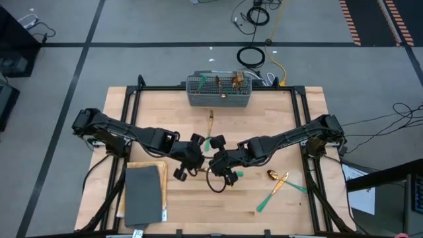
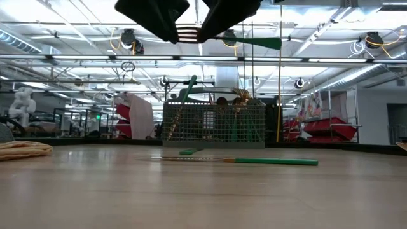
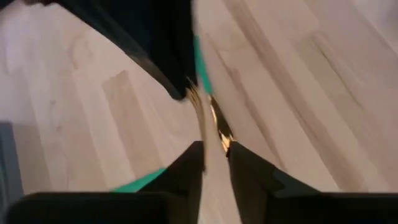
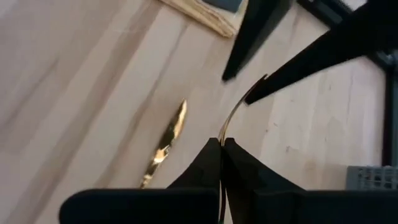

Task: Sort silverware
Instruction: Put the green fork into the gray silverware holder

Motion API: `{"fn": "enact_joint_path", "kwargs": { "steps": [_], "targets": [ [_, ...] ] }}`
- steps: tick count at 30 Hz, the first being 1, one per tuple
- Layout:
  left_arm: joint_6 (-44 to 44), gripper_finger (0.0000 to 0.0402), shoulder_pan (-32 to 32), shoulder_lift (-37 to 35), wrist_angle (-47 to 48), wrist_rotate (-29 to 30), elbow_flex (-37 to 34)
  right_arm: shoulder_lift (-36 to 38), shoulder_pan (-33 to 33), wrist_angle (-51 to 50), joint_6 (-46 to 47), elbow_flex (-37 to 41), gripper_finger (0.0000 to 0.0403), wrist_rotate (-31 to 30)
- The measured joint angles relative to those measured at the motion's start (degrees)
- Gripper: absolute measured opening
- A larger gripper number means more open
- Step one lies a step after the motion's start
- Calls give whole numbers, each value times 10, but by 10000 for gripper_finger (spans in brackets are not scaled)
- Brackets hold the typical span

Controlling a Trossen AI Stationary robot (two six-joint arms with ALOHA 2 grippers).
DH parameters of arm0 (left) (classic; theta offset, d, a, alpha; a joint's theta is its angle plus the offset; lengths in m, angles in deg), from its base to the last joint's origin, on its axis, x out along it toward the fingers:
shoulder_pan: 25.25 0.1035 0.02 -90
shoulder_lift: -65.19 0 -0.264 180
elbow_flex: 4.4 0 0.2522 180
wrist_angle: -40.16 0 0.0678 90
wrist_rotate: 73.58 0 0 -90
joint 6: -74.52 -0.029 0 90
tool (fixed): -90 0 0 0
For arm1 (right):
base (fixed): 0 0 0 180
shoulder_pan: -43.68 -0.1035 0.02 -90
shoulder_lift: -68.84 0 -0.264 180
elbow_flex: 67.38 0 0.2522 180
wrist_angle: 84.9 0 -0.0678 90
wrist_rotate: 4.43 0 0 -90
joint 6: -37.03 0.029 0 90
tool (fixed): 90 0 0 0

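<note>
Silverware piece [image 4: 231, 118] hanging midair between both hands above the surface [image 1: 178, 109]: right hand [image 4: 222, 144] pinching it closed, left hand [image 3: 216, 149] part-open around it, risking a drop.

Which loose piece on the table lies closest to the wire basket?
The fork, lying alone just in front of the basket with its gold tines pointing toward it. The other loose pieces are a knife beneath the grippers, and the spoon and a teal-handled piece over by the right arm.

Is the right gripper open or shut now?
Shut: the right gripper has its fingers pressed together on a thin gold utensil.
</note>
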Motion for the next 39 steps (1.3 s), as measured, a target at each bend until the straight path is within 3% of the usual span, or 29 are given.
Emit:
{"fn": "enact_joint_path", "kwargs": {
  "steps": [8, 14, 20, 22, 25, 29, 31, 34, 39],
  "targets": [
    [3, 173, -21, -2, 37, 68, 0, 0, 6, -37, 7, 0, 0, -37],
    [76, 189, -30, -33, 97, 72, 0, 15, 25, -117, 64, 4, 0, -151],
    [125, 189, -53, -94, 104, 75, 0, 161, 67, -4, 92, 150, 0, -234],
    [139, 189, -61, -115, 103, 77, 0, 234, 80, 69, 98, 231, 0, -264],
    [150, 189, -71, -142, 94, 84, 0, 334, 97, 254, 75, 360, 0, -297],
    [133, 189, -81, -164, 55, 87, 0, 407, 146, 671, -31, 533, 0, -263],
    [117, 190, -84, -170, 37, 88, 0, 405, 178, 877, -58, 607, 0, -224],
    [103, 190, -85, -174, 25, 89, 0, 369, 231, 1084, -48, 680, 0, -193],
    [74, 190, -85, -174, 24, 89, 0, 284, 304, 1220, -10, 687, 0, -126]
  ]
}}
